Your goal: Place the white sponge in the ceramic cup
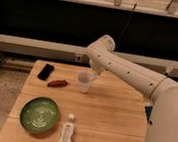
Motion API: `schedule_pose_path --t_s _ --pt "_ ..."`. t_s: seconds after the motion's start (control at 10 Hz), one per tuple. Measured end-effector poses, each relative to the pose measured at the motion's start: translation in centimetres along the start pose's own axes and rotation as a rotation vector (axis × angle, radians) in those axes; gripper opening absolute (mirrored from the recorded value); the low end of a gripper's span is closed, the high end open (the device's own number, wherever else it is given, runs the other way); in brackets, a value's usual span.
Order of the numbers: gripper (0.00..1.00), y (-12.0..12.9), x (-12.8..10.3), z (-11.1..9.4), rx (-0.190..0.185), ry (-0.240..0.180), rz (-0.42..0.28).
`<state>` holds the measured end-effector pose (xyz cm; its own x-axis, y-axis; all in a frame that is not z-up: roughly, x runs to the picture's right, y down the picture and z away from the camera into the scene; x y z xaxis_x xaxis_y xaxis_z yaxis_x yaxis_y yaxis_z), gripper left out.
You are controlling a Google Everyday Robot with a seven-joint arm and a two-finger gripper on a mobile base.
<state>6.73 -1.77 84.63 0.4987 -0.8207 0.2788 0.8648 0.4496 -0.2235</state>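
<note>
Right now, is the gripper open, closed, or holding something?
Gripper: right above the ceramic cup; closed; whether it is holding something thin cannot be told.

Ceramic cup small, pale, upright on wooden table; gripper just beside its rim

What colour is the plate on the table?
The plate is green with pale rings, in the camera view. The tool is close by the ceramic cup.

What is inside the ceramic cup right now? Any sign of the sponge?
Inside the ceramic cup only pale wall near the rim shows; no sponge stands out. The gripper hangs over its far-right edge, covering that part, and the cup's bottom is hidden.
</note>
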Motion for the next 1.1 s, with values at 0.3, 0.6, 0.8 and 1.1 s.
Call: schedule_pose_path --t_s 0.3,0.6,0.8,1.1 --pt "0.04 -0.9 -0.4 -0.6 0.028 0.012 -0.030" --pt "0.04 -2.1 -0.8 -1.0 0.076 0.028 -0.052" --pt "0.04 -2.8 -1.2 -1.1 0.113 0.038 -0.061" --pt "0.30 -3.5 -1.9 -1.0 0.152 0.049 -0.070"
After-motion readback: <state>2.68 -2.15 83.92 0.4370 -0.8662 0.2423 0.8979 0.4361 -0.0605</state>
